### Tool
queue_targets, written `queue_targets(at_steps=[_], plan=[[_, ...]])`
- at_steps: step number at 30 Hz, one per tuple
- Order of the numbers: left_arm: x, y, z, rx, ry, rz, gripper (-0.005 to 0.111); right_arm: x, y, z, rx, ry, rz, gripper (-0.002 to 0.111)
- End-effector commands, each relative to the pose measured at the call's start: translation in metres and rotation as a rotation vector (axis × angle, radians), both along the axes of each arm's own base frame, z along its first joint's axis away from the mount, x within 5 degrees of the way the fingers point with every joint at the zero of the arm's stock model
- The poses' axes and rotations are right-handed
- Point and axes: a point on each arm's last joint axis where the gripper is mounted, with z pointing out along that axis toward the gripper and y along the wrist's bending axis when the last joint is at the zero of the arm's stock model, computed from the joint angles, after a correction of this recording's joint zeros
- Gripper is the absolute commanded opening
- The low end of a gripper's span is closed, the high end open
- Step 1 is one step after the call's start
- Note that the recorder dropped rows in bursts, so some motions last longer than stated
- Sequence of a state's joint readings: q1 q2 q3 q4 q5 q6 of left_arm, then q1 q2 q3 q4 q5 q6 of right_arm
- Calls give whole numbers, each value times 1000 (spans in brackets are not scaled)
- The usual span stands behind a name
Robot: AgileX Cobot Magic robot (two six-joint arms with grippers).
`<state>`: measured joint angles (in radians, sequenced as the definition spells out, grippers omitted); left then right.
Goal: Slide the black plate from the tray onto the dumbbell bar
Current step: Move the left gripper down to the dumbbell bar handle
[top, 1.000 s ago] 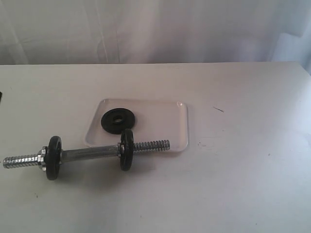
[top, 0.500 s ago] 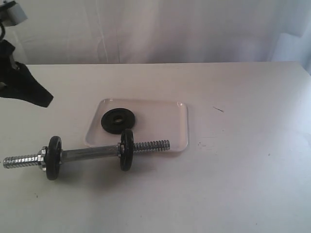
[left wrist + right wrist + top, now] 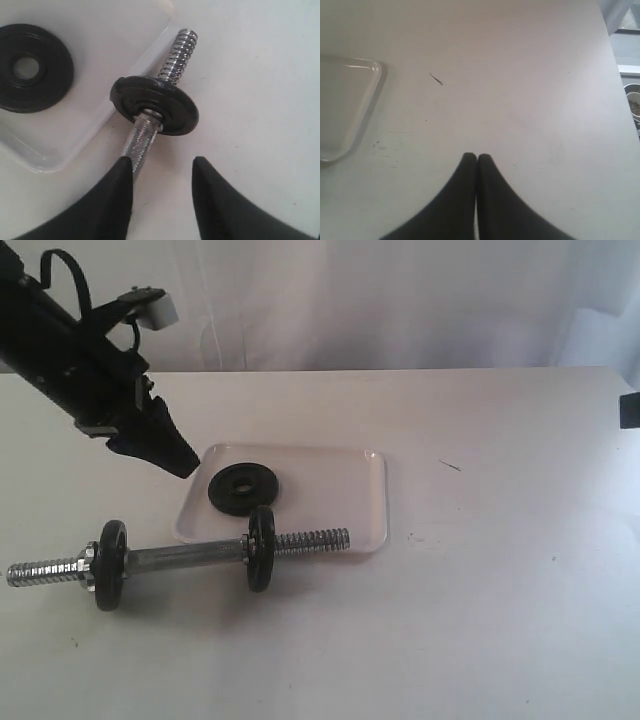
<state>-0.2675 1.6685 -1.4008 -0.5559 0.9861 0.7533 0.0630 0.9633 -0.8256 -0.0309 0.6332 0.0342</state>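
The black plate [image 3: 243, 489] [image 3: 31, 68] lies flat in the left part of the white tray [image 3: 330, 515] [image 3: 95, 45]. In front of the tray the dumbbell bar [image 3: 190, 559] [image 3: 141, 137] rests on the table, with two black discs [image 3: 262, 548] [image 3: 111, 564] on it and bare threaded ends. My left gripper [image 3: 183, 462] [image 3: 162, 165] hangs above the tray's left edge, open and empty, near the bar's inner disc [image 3: 154, 104]. My right gripper [image 3: 477, 158] is shut and empty over bare table right of the tray [image 3: 345, 105]. Only a dark piece of the right arm [image 3: 629, 409] shows at the exterior view's right edge.
The table [image 3: 480, 620] is white, with a short dark mark [image 3: 450, 466] [image 3: 436, 79] right of the tray. A white curtain [image 3: 400, 300] hangs behind. The table's right edge [image 3: 615, 65] is close to the right arm.
The left arm has swung in from the upper left toward the tray, and its jaws have opened. A piece of the right arm has appeared at the right edge. Plate and bar have not moved.
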Motion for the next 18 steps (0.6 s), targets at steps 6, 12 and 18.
queue_targets(at_steps=[6,12,18], plan=[[23,-7,-47,37,17,-133,44,13,0,-9,-12,37,4,0],[32,-11,-73,31,50,-162,57,14,0,-12,-13,52,4,0],[38,-18,-91,-32,56,-220,66,14,0,-12,-13,52,4,0]])
